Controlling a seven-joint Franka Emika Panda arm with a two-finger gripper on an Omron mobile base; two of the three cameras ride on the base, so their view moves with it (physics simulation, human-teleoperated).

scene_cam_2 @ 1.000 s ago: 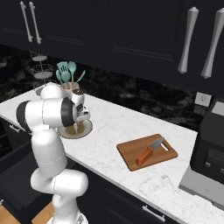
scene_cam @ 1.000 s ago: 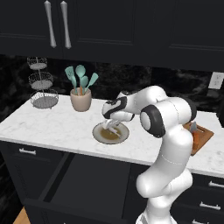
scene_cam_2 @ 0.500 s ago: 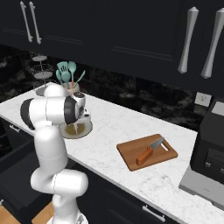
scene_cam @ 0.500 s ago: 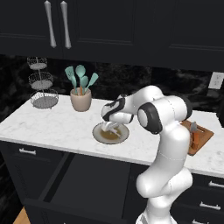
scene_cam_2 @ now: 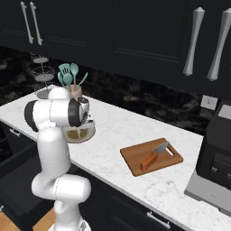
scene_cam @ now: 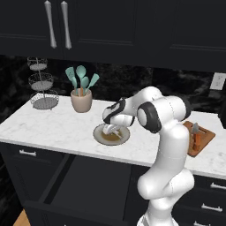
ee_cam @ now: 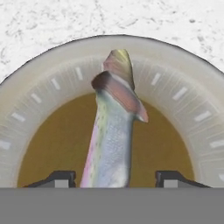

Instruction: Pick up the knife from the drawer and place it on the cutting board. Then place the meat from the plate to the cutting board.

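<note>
1. Gripper (ee_cam: 115, 179), bottom centre of the hand view: the two dark fingertips stand apart, one on each side of the meat (ee_cam: 114, 131), with a gap at each side. The jaws are partly open and do not yet grip.
2. Meat, centre of the hand view: it lies lengthwise on the brown middle of the plate (ee_cam: 183, 94). A good grasp probably closes squarely across its narrow body, low enough to catch the thin piece, then lifts straight up.
3. Cutting board (scene_cam_2: 135, 159), lower right of the right base view: it carries the knife (scene_cam_2: 153, 154) near its middle. The bare near end looks the safer landing spot.
</note>
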